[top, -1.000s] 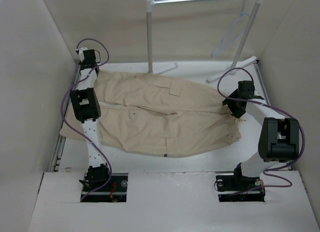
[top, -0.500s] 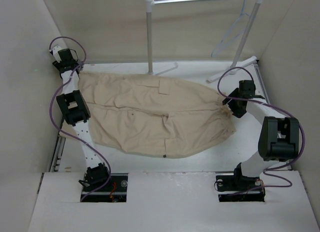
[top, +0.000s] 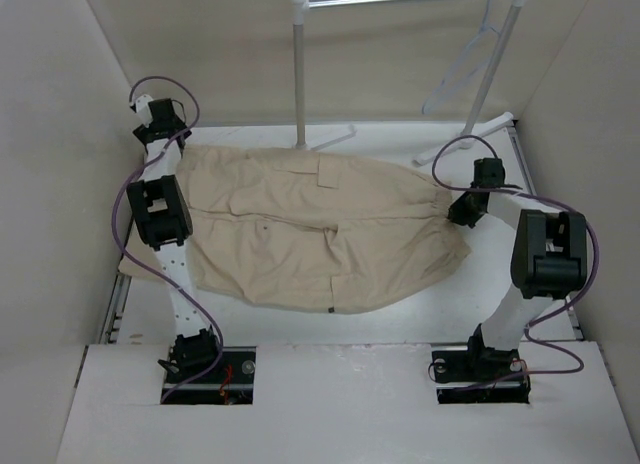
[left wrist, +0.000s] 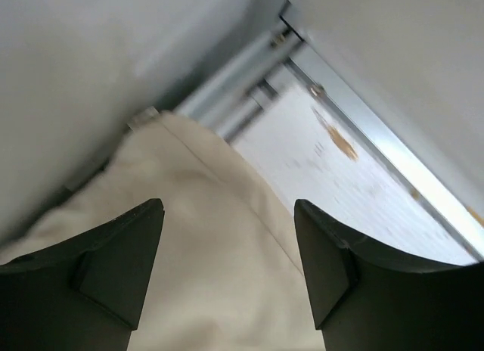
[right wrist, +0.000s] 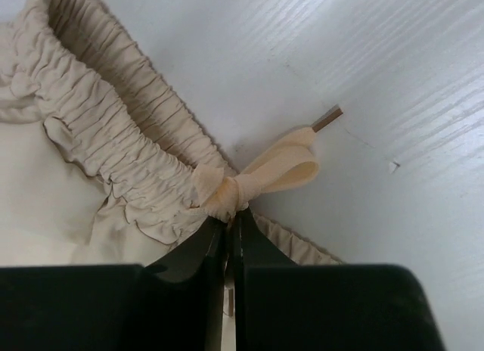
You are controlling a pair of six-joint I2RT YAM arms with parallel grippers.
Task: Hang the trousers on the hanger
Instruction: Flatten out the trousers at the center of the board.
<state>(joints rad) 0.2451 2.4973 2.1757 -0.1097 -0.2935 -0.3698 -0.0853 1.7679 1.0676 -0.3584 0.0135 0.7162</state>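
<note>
A: Where do we put the trousers (top: 320,229)?
B: Flat on the desk (top: 400,309), spread left to right, waist end on the right. The left arm covers part of the left end, so we can't see those leg hems from above.

A: And the left gripper (left wrist: 227,245)?
B: Jaws spread wide, with tan cloth under and between the fingers. We can't tell if the tips touch the cloth. The wrist view is blurry and cuts the fingers off at the bottom. Past the cloth edge we see bare desk and a metal rail (left wrist: 363,124).

A: Right gripper (right wrist: 231,226)?
B: Jaws pressed together, nipping the trousers at the gathered waistband (right wrist: 98,132), right at the knot of the drawstring bow (right wrist: 276,169). How much cloth sits inside, we can't see, because the finger bodies hide it. One drawstring tail ends in a dark tip lying on the desk.
A: And from above?
B: The wrist blocks the fingers there. We only see the arm's end at the waist edge.

A: The hanger (top: 462,74)?
B: It hangs on the white rack (top: 298,74) at the back, on the top bar by the right post, well apart from the trousers. It's thin and pale against the wall and hard to make out. The hook is near the frame's top edge, and we can't trace the full outline.
A: Anything on it?
B: It's bare as far as we can tell.
</note>
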